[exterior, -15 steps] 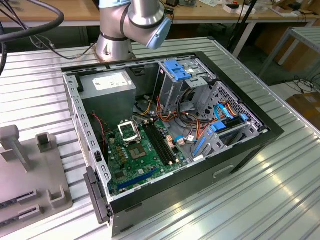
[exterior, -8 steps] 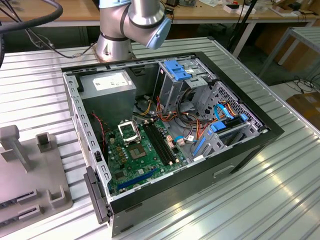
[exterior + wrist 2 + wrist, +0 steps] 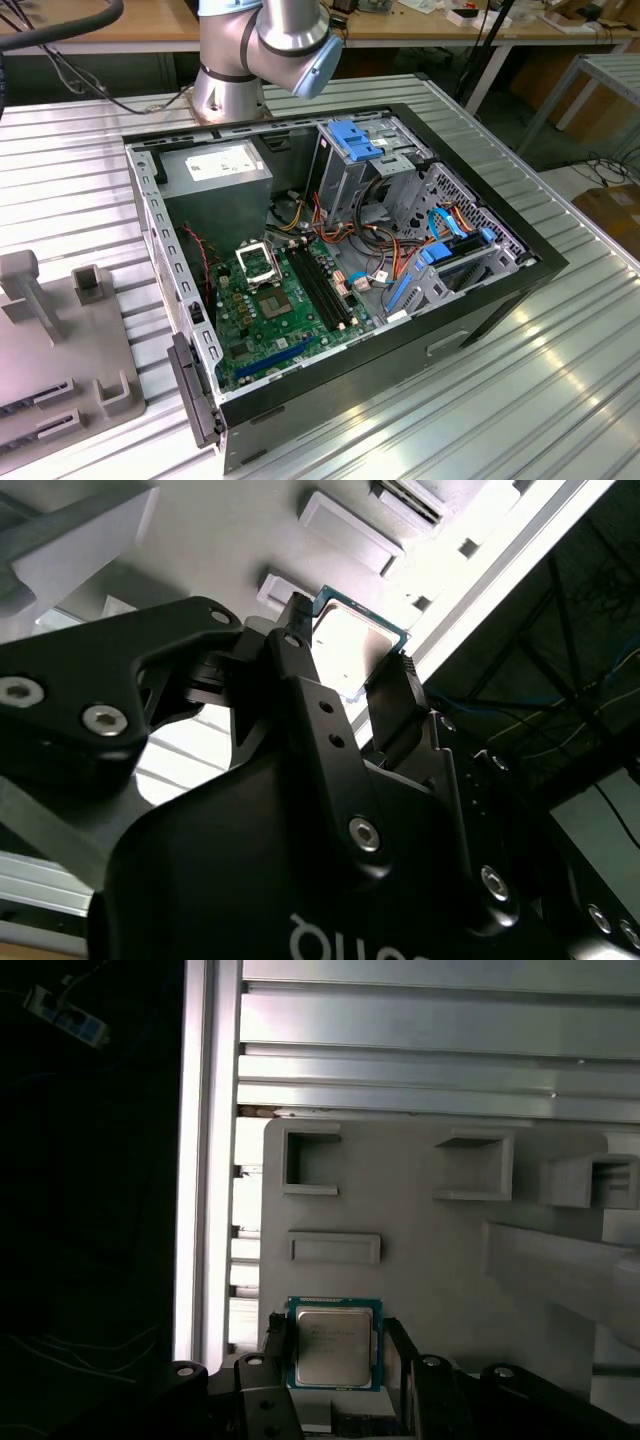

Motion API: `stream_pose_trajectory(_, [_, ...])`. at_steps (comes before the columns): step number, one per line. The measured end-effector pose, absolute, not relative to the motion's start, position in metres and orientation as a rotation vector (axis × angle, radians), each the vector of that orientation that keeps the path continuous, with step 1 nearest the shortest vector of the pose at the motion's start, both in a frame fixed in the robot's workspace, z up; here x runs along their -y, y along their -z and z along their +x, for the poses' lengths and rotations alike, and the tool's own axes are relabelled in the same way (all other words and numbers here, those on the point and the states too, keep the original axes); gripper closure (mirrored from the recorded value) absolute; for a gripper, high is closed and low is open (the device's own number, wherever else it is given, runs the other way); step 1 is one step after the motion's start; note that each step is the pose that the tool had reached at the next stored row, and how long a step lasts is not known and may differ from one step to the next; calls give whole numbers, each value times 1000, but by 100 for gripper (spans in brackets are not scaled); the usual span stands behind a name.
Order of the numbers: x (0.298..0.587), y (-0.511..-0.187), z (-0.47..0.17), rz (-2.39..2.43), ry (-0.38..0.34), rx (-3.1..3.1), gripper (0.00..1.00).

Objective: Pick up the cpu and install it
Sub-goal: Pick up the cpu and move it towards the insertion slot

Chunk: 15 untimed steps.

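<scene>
The cpu, a small square chip with a silver-grey top and a green rim, sits between my two black fingers in both wrist views. My gripper is shut on the cpu, one finger on each of two opposite edges. It hangs over the grey fixture plate, near the plate's edge beside the ribbed metal table. In the second wrist view my gripper and the chip stand against that plate. In the exterior view the open socket frame lies on the green motherboard.
The open black computer case lies on the ribbed table with its drive cages, cables and power supply. The grey fixture plate with raised blocks is at the exterior view's left. The arm's base stands behind the case.
</scene>
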<state>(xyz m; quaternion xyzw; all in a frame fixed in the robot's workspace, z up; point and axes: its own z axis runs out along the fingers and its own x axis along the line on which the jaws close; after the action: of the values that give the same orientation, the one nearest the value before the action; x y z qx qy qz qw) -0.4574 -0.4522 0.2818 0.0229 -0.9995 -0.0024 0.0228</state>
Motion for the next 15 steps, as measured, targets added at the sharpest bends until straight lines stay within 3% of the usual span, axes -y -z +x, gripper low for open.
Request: stream_pose_trajectory(15, [452,-299,-457,71,8,3095,53])
